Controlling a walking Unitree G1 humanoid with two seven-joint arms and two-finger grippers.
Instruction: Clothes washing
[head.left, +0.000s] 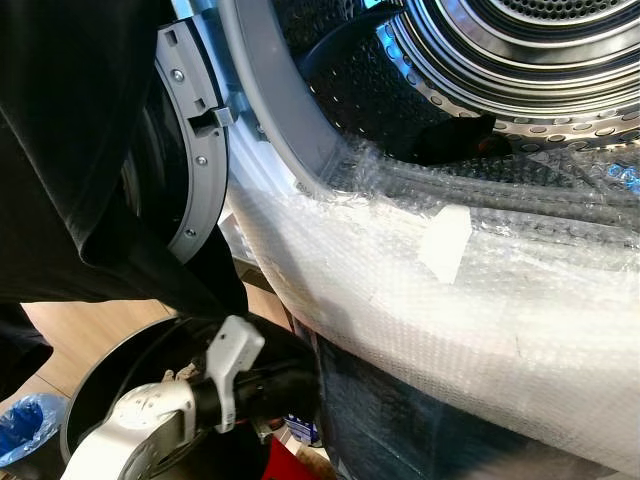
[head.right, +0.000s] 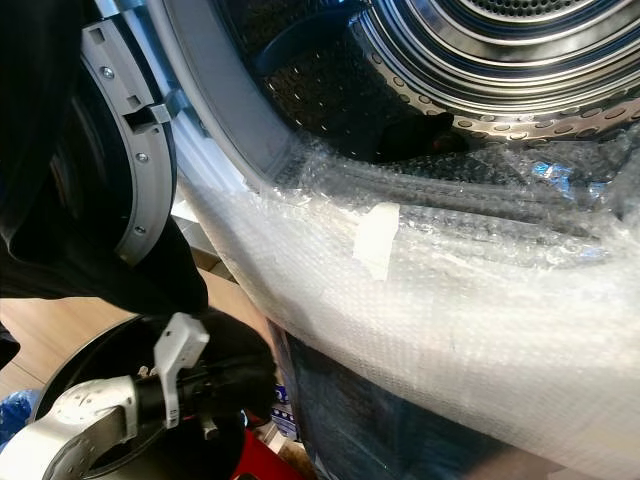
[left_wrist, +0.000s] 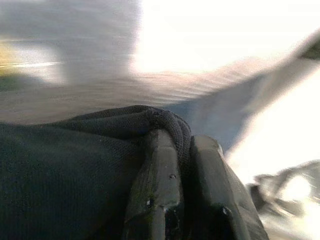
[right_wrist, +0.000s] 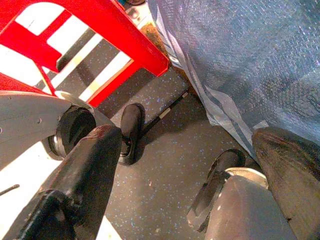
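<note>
A: Any writing legible? B: None; a blank white tape patch (head.left: 445, 242) sits on the clear bubble wrap (head.left: 400, 300) covering the washing machine's front at the frame's centre.

A: Surroundings? B: The perforated steel drum (head.left: 520, 60) occupies the upper right; the grey-rimmed round door (head.left: 190, 150) hangs open at upper left. A black cloth garment (head.left: 70, 150) drapes over the left edge, partly hiding that door. Below, a red plastic crate (right_wrist: 95, 35) stands on speckled dark floor (right_wrist: 165, 150).

A: Tools? B: The left gripper (left_wrist: 185, 165) has its fingers pressed together on a fold of the black garment. The right gripper (right_wrist: 200, 165) hangs above the floor, fingers wide apart, holding nothing.
</note>
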